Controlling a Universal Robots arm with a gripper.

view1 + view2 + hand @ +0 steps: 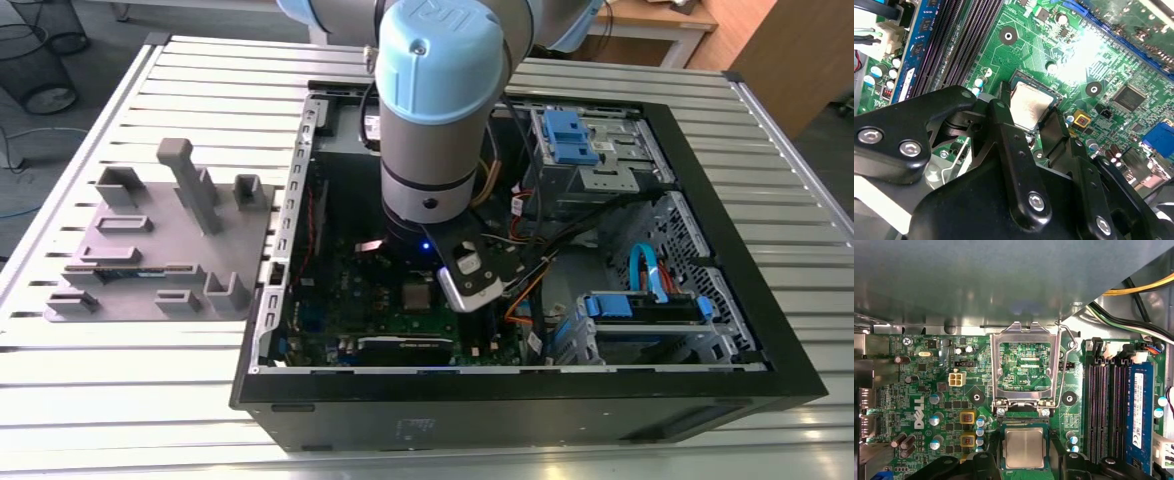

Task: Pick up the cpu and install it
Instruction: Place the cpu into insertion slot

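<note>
The cpu (1024, 447) is a small silver-grey square lying level in the dark socket on the green motherboard (919, 390). In the second wrist view the cpu (1030, 102) shows between two black fingers (1004, 125). My gripper (1024, 456) is down at the socket, shut on the cpu with a finger against each of two opposite edges. The socket's metal bracket (1025, 365) is swung open and stands beside the cpu. In the exterior view the arm (427, 150) reaches down into the open computer case, and the cpu (418, 296) is a grey square beneath it.
Black memory slots (1101, 410) and a blue memory stick (1137, 410) run alongside the socket. Cables (534, 250) and blue drive cages (587, 150) crowd the case on the exterior view's right. A grey parts fixture (147, 245) lies on the slatted table at that view's left.
</note>
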